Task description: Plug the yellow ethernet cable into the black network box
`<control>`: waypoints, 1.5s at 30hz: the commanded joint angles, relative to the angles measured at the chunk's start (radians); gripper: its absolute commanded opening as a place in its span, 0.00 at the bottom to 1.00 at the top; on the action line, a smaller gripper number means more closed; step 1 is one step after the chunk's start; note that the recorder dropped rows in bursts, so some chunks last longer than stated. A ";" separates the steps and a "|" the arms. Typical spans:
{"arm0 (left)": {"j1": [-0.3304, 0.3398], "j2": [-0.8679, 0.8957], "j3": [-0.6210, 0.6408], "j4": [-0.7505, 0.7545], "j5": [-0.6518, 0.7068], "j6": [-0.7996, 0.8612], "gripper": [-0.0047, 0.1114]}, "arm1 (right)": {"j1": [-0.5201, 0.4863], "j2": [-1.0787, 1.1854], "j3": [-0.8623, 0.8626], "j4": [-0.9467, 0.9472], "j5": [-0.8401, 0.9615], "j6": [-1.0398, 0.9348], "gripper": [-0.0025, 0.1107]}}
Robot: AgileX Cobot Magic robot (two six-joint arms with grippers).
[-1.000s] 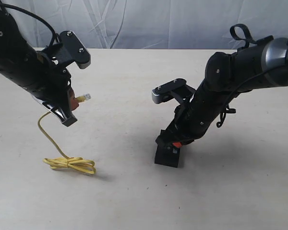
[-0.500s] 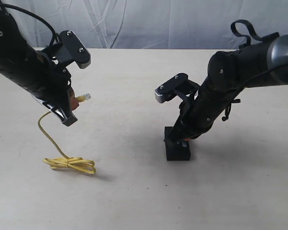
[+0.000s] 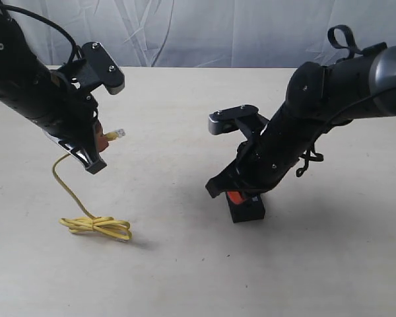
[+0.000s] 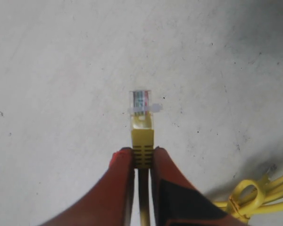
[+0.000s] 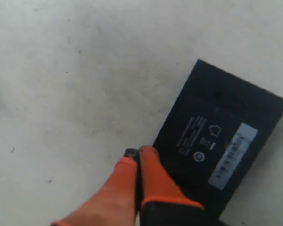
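Observation:
My left gripper (image 3: 100,141) hangs above the table at the left, shut on the yellow ethernet cable (image 3: 71,191) just behind its clear plug (image 3: 119,134). In the left wrist view the red fingers (image 4: 125,169) pinch the yellow boot, and the plug (image 4: 140,101) sticks out ahead of my left gripper (image 4: 142,155). The rest of the cable drops to a bundled loop (image 3: 99,226) on the table. The black network box (image 3: 246,208) lies flat at centre right. My right gripper (image 3: 234,196) is low over it. In the right wrist view that gripper (image 5: 138,153) is shut, fingertips at the edge of the box (image 5: 221,136).
The table (image 3: 185,264) is a pale bare surface with a white cloth backdrop (image 3: 218,33) behind its far edge. The bundled cable loop (image 4: 254,195) lies on the table near my left gripper.
The right arm has turned at the wrist and risen a little. The black box has slid a little to the right under it. The left arm and cable have not moved.

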 commanded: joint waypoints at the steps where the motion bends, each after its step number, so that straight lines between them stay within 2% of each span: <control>1: 0.005 -0.006 0.007 -0.006 -0.010 -0.007 0.04 | -0.004 0.034 -0.003 0.044 0.017 -0.003 0.01; 18: 0.005 -0.006 0.007 -0.006 -0.012 -0.007 0.04 | -0.004 0.047 -0.003 -0.037 0.055 -0.003 0.01; 34: 0.005 -0.006 0.007 -0.023 -0.012 -0.007 0.04 | -0.008 -0.064 -0.003 -0.092 0.025 0.002 0.01; 45: 0.005 -0.006 0.009 -0.067 -0.004 -0.007 0.04 | -0.167 -0.077 -0.003 -0.055 0.019 0.045 0.01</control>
